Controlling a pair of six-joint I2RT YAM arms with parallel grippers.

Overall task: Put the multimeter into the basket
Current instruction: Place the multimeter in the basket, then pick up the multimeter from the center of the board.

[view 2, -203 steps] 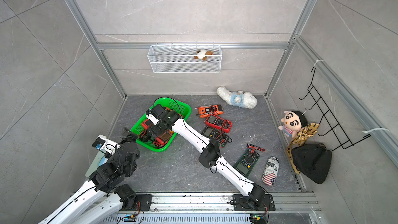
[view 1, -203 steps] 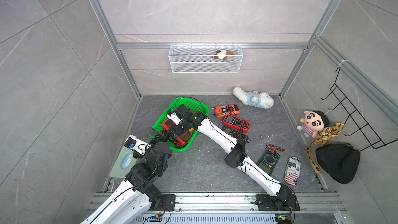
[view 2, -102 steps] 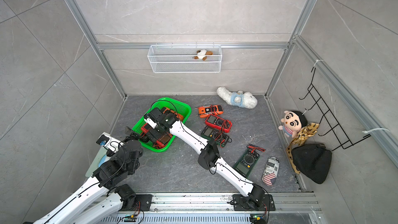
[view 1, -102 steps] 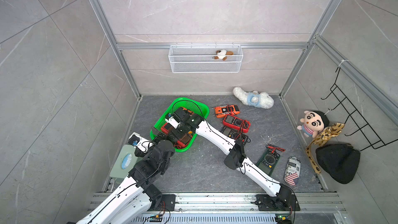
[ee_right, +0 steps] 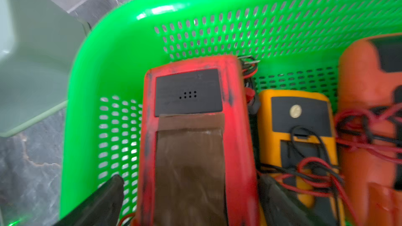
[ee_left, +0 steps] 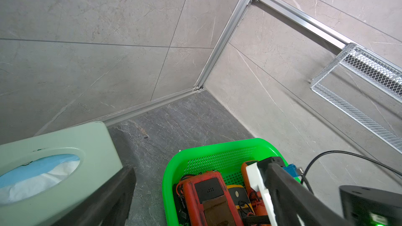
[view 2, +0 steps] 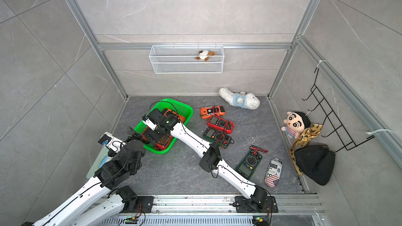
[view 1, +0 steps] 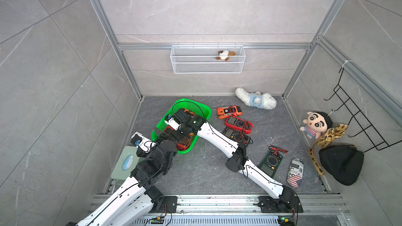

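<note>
The bright green basket [view 1: 191, 102] [view 2: 174, 102] sits on the floor at the back left. A red multimeter [ee_right: 191, 138] [ee_left: 208, 196] lies face down in it, beside a yellow one [ee_right: 298, 127] and an orange one [ee_right: 369, 105]. My right gripper [view 1: 181, 140] [ee_right: 189, 194] hangs over the basket, open, its fingers [ee_right: 104, 196] on either side of the red multimeter with a gap showing. My left gripper [view 1: 158, 133] [ee_left: 201, 170] is open and empty at the basket's near-left rim [ee_left: 217, 146].
On the floor right of the basket lie an orange meter [view 1: 228, 111], a red one [view 1: 238, 123], a dark one [view 1: 236, 135] and a green one [view 1: 270, 163]. A pale green tissue box [view 1: 125, 164] stands left. Plush dog [view 1: 255, 101], doll [view 1: 315, 123], black bag [view 1: 341, 164], white wire basket [view 1: 206, 61].
My left arm has edged forward toward the basket's near corner. My right wrist has shifted slightly over the basket, with the red multimeter lying inside.
</note>
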